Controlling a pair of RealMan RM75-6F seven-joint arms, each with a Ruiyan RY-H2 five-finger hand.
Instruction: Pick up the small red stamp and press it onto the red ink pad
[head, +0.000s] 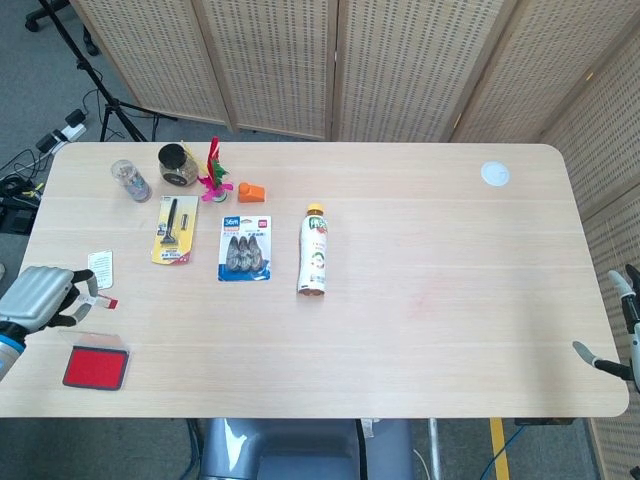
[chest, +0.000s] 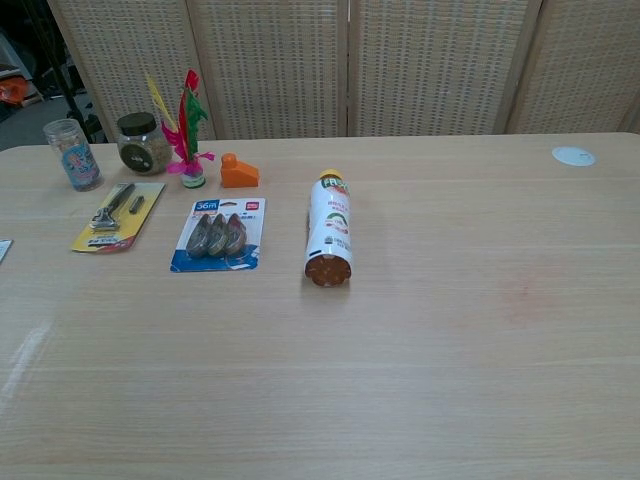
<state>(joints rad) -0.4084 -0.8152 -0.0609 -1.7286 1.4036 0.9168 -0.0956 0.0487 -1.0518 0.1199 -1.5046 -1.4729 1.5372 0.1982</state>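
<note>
Stamp (head: 100, 299): small, white body, red tip, in left hand (head: 40, 297).

Bottle (head: 315, 252) lies mid-table (head: 440, 250), clip pack (head: 246, 248) to its left, razor card (head: 173, 229) further left. Behind those: two jars (head: 178, 165), shuttlecock (head: 213, 178), small block (head: 252, 192). Ink pad (head: 96, 367) at front-left edge; left hand (head: 38, 297) just behind it. Disc (head: 494, 174) far right-back.

The head view looks steeply down on the whole table (head: 420, 330); the chest view, lower and closer, probably shares its middle.
</note>
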